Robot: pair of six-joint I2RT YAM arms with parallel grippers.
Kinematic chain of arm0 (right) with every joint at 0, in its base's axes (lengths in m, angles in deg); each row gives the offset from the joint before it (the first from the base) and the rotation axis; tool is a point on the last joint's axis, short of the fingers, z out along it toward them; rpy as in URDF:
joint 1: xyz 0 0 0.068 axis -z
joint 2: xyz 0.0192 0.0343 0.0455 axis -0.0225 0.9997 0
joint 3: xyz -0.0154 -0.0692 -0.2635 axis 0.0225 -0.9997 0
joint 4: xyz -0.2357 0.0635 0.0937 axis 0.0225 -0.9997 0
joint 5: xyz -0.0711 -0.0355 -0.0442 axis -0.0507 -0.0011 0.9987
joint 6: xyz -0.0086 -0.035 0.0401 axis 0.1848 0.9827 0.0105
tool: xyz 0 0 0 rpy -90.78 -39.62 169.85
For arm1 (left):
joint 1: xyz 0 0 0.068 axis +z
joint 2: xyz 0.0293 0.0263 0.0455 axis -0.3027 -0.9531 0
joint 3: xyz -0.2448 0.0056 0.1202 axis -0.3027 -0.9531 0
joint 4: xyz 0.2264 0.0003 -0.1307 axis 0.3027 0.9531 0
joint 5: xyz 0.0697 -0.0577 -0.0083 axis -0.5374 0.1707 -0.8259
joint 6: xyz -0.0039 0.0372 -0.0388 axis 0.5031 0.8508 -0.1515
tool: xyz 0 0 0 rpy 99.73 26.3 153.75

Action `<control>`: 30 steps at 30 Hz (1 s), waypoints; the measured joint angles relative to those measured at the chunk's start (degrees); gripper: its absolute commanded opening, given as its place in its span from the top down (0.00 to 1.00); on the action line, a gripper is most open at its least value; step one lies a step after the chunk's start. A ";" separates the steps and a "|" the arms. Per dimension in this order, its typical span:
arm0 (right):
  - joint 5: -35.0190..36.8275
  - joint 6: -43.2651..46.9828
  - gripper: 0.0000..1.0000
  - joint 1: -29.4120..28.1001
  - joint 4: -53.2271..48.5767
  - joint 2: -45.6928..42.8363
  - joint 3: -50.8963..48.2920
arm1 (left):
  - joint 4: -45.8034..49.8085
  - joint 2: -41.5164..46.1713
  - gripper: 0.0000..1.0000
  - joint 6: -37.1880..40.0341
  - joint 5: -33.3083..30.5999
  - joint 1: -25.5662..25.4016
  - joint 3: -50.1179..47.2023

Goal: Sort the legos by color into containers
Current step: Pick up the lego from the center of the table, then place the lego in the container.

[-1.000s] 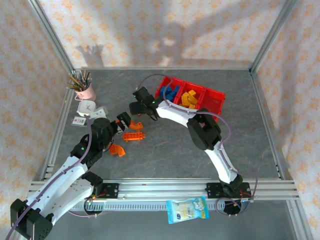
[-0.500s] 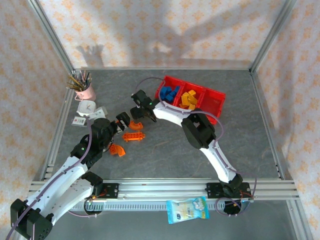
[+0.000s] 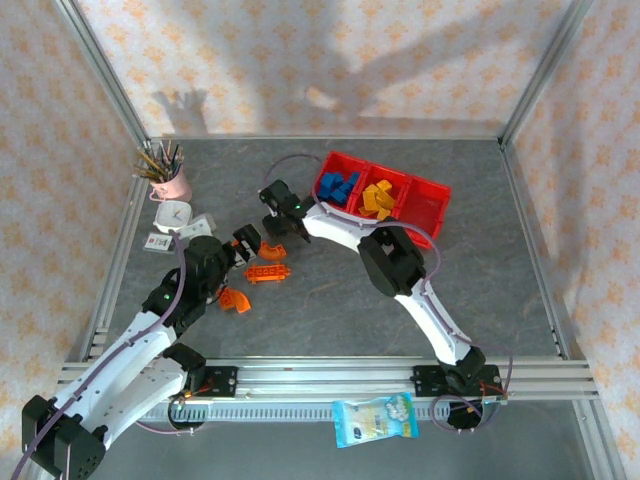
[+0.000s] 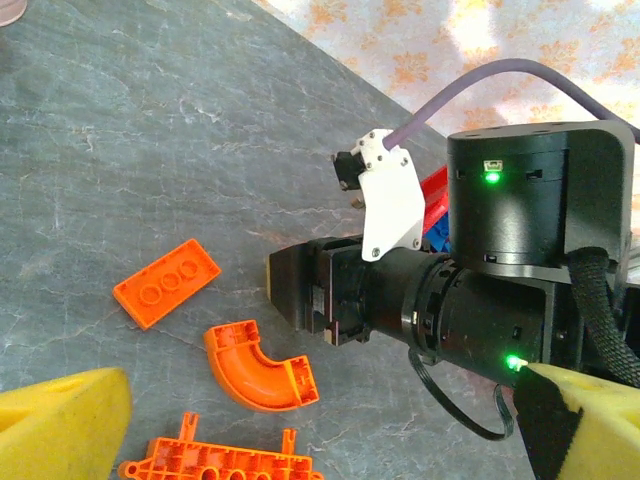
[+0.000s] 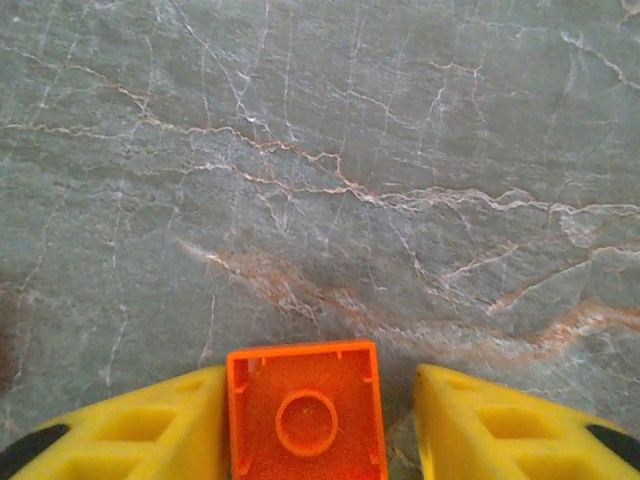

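The right gripper is low over the grey table. Its yellow fingers stand on both sides of a square orange lego. One finger touches it and the other leaves a small gap, so it is not clamped.

The left gripper is spread wide and holds nothing, near an orange arch.

The red containers lie side by side and hold blue bricks and yellow bricks.

Grey veined tabletop enclosed by floral-patterned walls and aluminium posts.
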 measured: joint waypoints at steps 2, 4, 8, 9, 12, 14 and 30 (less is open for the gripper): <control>-0.02 0.35 0.62 0.00 -0.11 0.02 0.37 | 0.00 -0.02 0.01 0.00 0.02 0.00 -0.22; -0.02 0.46 0.67 0.00 -0.17 0.11 0.39 | 0.00 -0.02 0.01 0.00 0.00 0.00 -0.33; -0.09 0.39 0.73 0.00 -0.68 0.11 0.81 | -0.02 -0.02 0.01 0.00 0.02 0.00 -0.35; -0.13 0.39 0.74 -0.02 -0.83 0.11 0.81 | -0.04 -0.02 0.01 0.00 0.02 0.00 -0.35; -0.44 0.02 0.74 0.00 -0.79 -0.31 0.26 | -0.04 -0.02 0.01 0.00 0.22 0.00 -0.35; -0.63 -0.46 0.75 0.00 -0.81 -2.14 -2.14 | -0.11 -0.02 0.01 0.00 0.52 0.00 -0.33; 3.98 -15.13 0.75 7.06 3.26 -39.30 -36.63 | -5.18 -7.39 0.01 0.24 11.17 0.15 2.62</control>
